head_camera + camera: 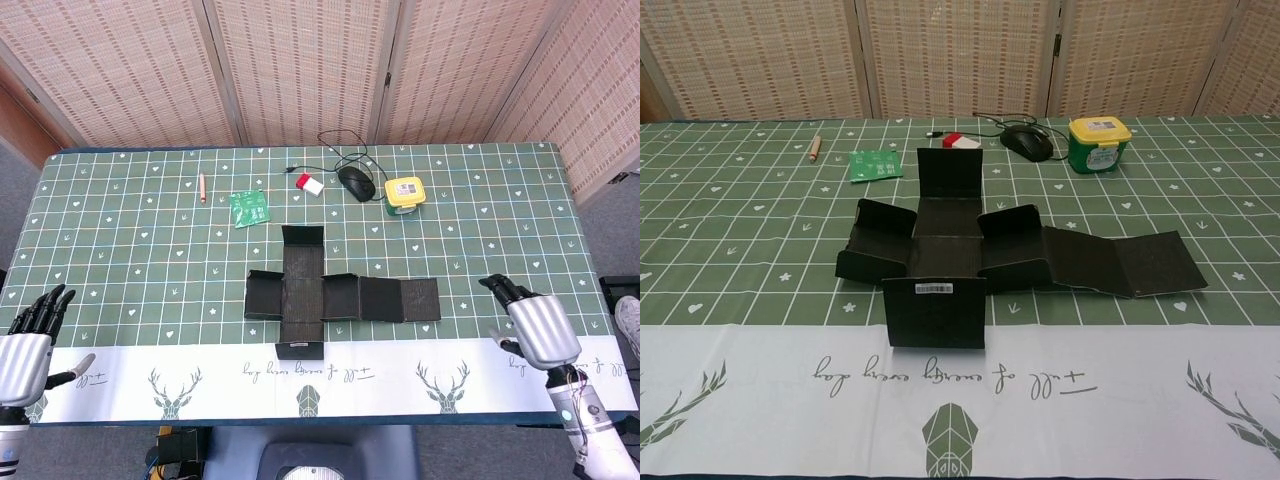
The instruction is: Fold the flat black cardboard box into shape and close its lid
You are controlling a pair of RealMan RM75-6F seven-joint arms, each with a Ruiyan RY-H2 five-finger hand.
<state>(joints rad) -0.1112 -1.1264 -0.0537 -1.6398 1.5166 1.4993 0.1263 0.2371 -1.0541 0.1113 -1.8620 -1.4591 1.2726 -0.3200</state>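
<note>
Worktop covered in a green grid-patterned cloth with a white deer-print border, backed by woven folding screens. The flat black cardboard box lies unfolded at centre, its panels partly raised. A yellow-lidded green tub stands closed behind it. Left hand and right hand hover at opposite edges, fingers spread, holding nothing.

Matt black cardboard box lies on a smooth printed tablecloth.
</note>
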